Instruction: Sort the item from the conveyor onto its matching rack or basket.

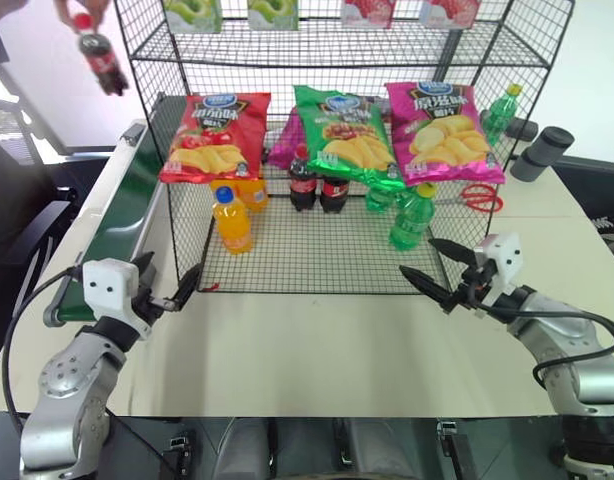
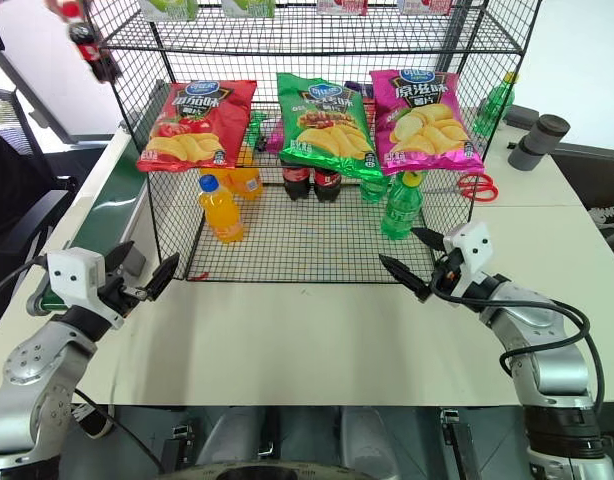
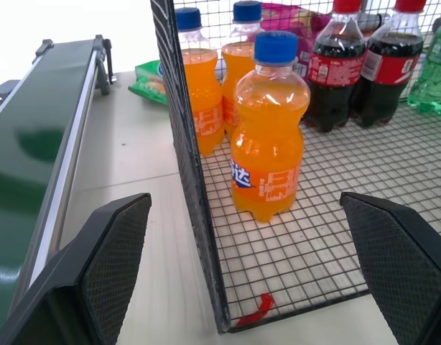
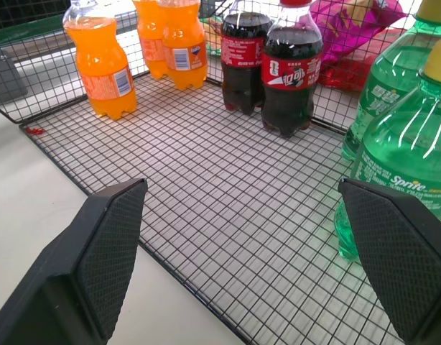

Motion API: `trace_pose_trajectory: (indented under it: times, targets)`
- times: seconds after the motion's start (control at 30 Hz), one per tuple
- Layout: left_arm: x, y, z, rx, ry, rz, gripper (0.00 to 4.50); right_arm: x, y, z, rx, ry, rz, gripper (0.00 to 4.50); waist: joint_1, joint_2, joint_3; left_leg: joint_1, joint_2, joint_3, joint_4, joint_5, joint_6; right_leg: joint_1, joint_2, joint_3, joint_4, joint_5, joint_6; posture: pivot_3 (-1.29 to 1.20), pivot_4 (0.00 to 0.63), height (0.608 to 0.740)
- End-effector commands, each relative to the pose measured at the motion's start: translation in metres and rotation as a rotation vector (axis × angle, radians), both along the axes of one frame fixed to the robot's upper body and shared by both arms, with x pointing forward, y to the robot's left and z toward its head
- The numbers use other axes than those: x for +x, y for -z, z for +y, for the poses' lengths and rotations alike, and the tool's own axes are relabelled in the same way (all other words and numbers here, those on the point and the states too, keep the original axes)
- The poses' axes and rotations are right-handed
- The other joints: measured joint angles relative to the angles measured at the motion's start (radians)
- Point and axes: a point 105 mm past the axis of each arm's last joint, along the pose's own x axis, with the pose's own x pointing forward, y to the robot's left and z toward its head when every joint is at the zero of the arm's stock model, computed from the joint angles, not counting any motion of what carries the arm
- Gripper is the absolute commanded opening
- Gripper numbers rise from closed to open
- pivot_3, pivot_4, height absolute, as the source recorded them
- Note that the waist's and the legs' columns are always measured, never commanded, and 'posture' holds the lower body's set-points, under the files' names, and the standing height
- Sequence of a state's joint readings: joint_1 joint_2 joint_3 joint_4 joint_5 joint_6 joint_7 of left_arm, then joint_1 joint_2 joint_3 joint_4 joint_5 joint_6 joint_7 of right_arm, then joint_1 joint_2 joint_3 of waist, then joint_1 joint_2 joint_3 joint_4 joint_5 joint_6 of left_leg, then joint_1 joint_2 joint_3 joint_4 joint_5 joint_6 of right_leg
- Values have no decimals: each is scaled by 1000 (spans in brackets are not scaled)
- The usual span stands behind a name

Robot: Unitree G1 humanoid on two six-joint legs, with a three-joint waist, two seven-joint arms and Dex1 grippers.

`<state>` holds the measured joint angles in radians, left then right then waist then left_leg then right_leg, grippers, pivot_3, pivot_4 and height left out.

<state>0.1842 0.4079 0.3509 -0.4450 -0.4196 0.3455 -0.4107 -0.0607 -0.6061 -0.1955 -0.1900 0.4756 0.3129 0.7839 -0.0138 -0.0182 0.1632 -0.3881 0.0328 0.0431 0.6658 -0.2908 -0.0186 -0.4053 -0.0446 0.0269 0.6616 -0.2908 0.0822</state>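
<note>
The small plastic cola bottle w/ red cap and red label (image 1: 102, 58) isn't on the belt yet: a person's hand (image 1: 79, 12) holds it by the cap, up in the air above the far end of the long dark green conveyor w/ pale grey side rails (image 1: 127, 215), just left of the tall black wire-mesh rack (image 1: 317, 250).

Left end effector (image 1: 167, 285) hangs wide open and empty, low over the white table (image 1: 317, 355), betw. the conveyor's near end and the rack's front left corner. Right end effector (image 1: 435, 266) also gapes empty, at the rack's front edge near a green soda bottle (image 1: 413, 216).

On the rack's bottom tier: an orange-drink bottle w/ blue cap (image 1: 231, 217) in front, more behind it, two cola bottles (image 1: 317, 186) mid-back. Red, green and pink crisp bags (image 1: 332, 135) hang across the front.

Risks, as I judge them:
- Bottle gets dropped rather than set down, so it lies on its side and may roll on the belt; harder grab.
- Left end effector sits v. close to the rack's corner post and the rail; a swing toward the belt could clip either.
- Cola spot is at the back, behind hanging bags and the orange bottles. Reaching in could knock the front orange one over or snag a bag.
- Tall narrow bottle: off-centre pinch may tilt it on release.
</note>
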Motion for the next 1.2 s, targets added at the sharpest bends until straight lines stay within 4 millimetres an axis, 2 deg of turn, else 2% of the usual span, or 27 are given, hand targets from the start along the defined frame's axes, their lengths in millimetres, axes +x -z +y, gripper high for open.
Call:
trace_pose_trajectory:
  times: [0.03, 0.53, 0.73, 0.83, 0.93, 1.2]
  targets:
    - [-3, -15, 8, 12, -42, -53, 4500, 2, -9, 4, 5, -20, -46, 4431, 0, 0, 0, 0, 0, 0, 0, 0, 0, 0, 0, 0, 0, 0, 0, 0, 150, 734]
    - [-5, -24, 45, 56, -295, -128, 4500, 9, -13, 8, -10, -30, -78, 4431, 1, 0, 0, 0, 0, 0, 0, 0, 0, 0, 0, 0, 0, 0, 0, 0, 150, 734]
    - [-8, -20, 56, 64, -344, -99, 4500, 9, -13, 7, -20, -16, -83, 4431, 0, 0, 0, 0, 0, 0, 0, 0, 0, 0, 0, 0, 0, 0, 0, 0, 150, 734]
    - [-11, -24, 64, -61, -354, -139, 4500, 9, -13, 7, -31, -10, -91, 4431, 0, 0, 0, 0, 0, 0, 0, 0, 0, 0, 0, 0, 0, 0, 0, 0, 150, 734]
    - [-13, -25, 73, -37, -390, -145, 4500, 8, -13, 11, -29, -10, -85, 4431, 0, 0, 0, 0, 0, 0, 0, 0, 0, 0, 0, 0, 0, 0, 0, 0, 150, 734]
    - [-5, -19, 78, -11, -400, -132, 4500, 5, -13, 35, -64, -38, -141, 4431, 0, 0, 0, 0, 0, 0, 0, 0, 0, 0, 0, 0, 0, 0, 0, 0, 150, 734]
